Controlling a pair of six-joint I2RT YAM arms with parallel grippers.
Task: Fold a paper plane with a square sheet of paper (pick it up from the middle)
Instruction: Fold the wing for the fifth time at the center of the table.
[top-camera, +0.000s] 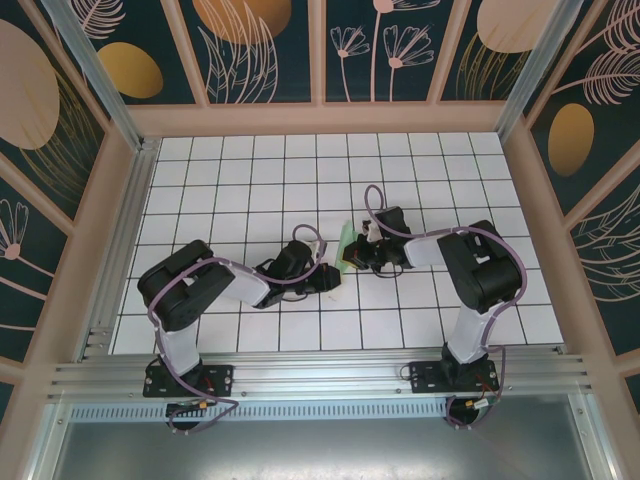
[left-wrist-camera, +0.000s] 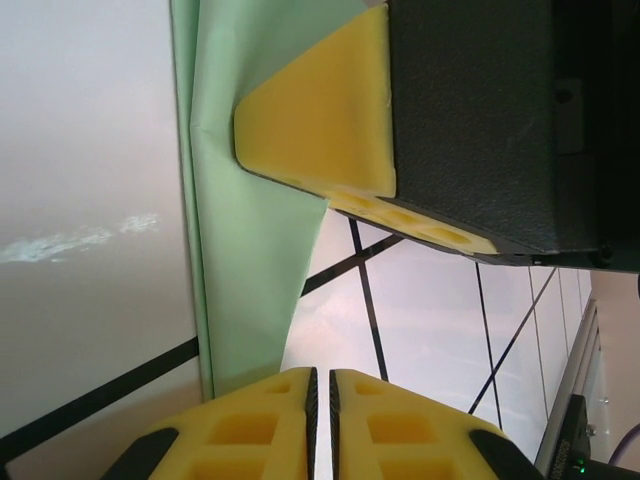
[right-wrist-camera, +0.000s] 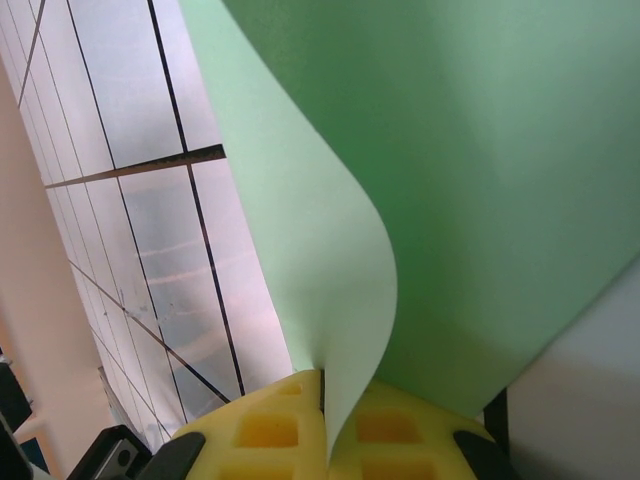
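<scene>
Square sheet of paper (right-wrist-camera: 480, 150) held upright, curled, pinched in closed right gripper (right-wrist-camera: 322, 400). Left gripper (left-wrist-camera: 320, 385) partly open, sheet edge just beside it; grip on sheet unconfirmed. First fold judged in hand; edges to be aligned, crease pressed.

A: Surface?
B: White table (top-camera: 250, 170), dark grid lines, square tiles all over.
A: Anything on it?
B: Green sheet (top-camera: 347, 245) over the middle tiles, upright; contact with the top unclear.

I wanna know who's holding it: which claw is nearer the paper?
Right. The right claw pinches the paper between its fingers; the left claw is partly open just beside it.
</scene>
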